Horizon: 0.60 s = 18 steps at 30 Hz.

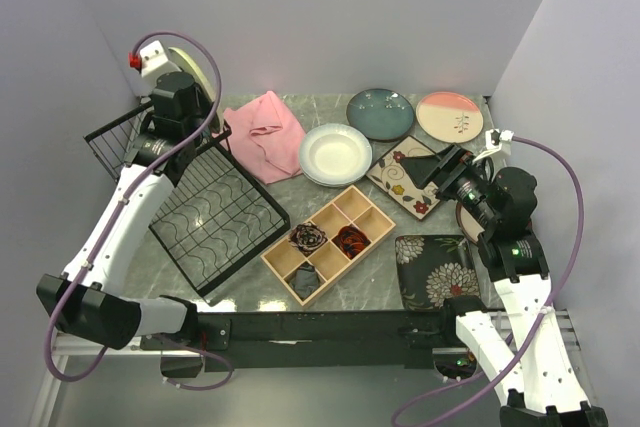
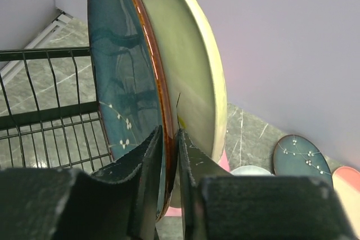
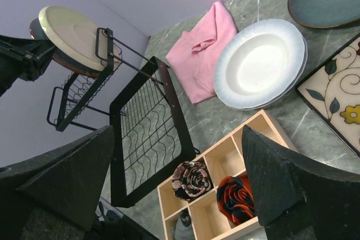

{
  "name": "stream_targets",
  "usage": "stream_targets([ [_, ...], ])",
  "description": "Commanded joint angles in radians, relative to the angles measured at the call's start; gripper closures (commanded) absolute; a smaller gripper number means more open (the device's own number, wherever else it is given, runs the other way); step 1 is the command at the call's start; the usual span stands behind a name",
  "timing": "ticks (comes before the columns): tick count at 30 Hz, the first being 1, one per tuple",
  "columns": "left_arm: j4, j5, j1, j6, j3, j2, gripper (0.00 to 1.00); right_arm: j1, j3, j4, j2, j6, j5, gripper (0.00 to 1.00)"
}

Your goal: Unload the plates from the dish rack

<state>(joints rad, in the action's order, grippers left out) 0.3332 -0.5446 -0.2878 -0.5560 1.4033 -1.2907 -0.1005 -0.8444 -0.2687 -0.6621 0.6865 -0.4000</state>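
Left wrist view says the most: the left hand (image 2: 169,134) has a finger on either side of the rust-rimmed teal plate (image 2: 121,82) and pinches its rim, with no gap I can make out. That plate stands on edge at the back right end of the dish rack's upper tier. The cream-green plate (image 2: 185,66) stands just behind it, touching or nearly so. I'd want the grip firm before any lift, since a glazed rim held at one spot will likely swing or slip. Drawing the plate out along its own plane should keep it from dragging its neighbour. The right hand (image 1: 450,162) hangs spread wide and empty over the worktop (image 1: 322,109), near the plates already laid out there.
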Motion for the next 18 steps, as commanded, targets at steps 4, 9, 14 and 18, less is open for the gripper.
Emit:
stream_targets([
  [4, -0.013, -0.028, 0.006, 0.057, 0.039, -0.009, 0.84, -0.007, 0.002, 0.056, 0.013, -0.005, 0.010, 0.00],
  [9, 0.001, -0.040, 0.007, 0.073, 0.063, -0.002, 0.99, -0.007, 0.001, 0.059, 0.010, -0.002, 0.007, 0.00],
  [14, -0.008, -0.061, 0.007, 0.094, 0.077, 0.025, 0.99, -0.007, 0.004, 0.059, 0.021, -0.004, 0.021, 0.00],
  [18, -0.025, -0.080, 0.007, 0.123, 0.089, 0.056, 0.99, -0.005, 0.004, 0.060, 0.022, -0.002, 0.021, 0.00],
])
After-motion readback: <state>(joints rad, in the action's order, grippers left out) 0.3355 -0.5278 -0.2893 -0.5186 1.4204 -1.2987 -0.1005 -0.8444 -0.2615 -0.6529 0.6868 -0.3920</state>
